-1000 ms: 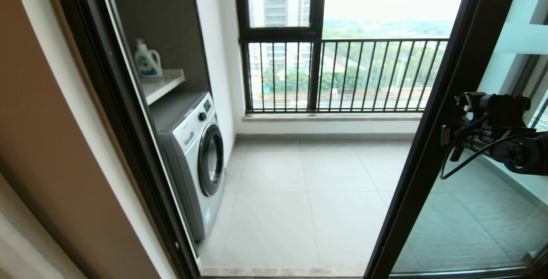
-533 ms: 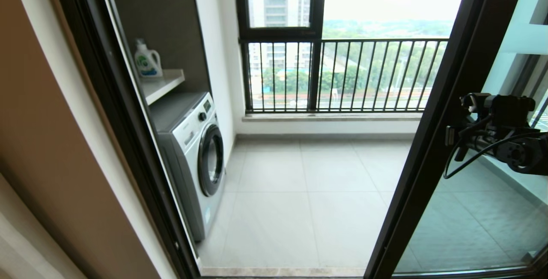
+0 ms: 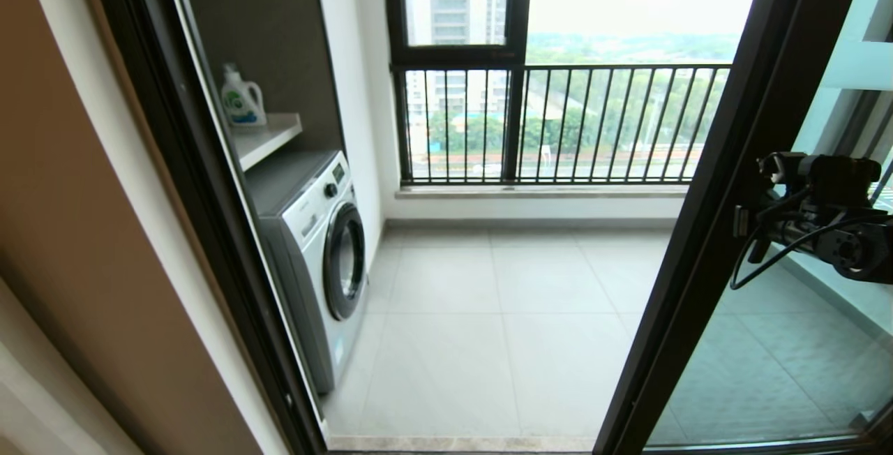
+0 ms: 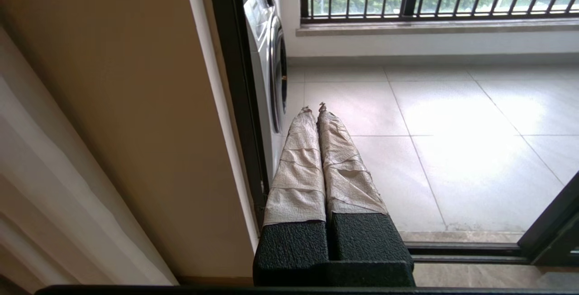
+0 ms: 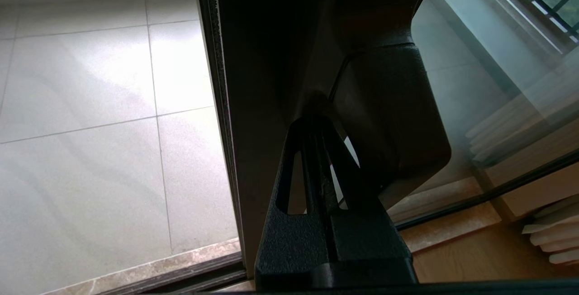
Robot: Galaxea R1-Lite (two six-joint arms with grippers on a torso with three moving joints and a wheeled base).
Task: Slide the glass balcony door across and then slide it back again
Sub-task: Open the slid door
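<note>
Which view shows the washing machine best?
The head view: the washing machine shows whole, front and top. The left wrist view catches only a thin slice of it past the door frame. The right wrist view shows none.

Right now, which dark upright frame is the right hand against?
The glass balcony door stile; the right hand presses its handle. The doorway's left jamb stands untouched.

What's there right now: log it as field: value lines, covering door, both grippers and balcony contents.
door: glass balcony door slid right, doorway open
right gripper: shut, tips against door's handle
left gripper: shut, idle, low by left door frame
balcony: washing machine, detergent bottle on shelf, railing
</note>
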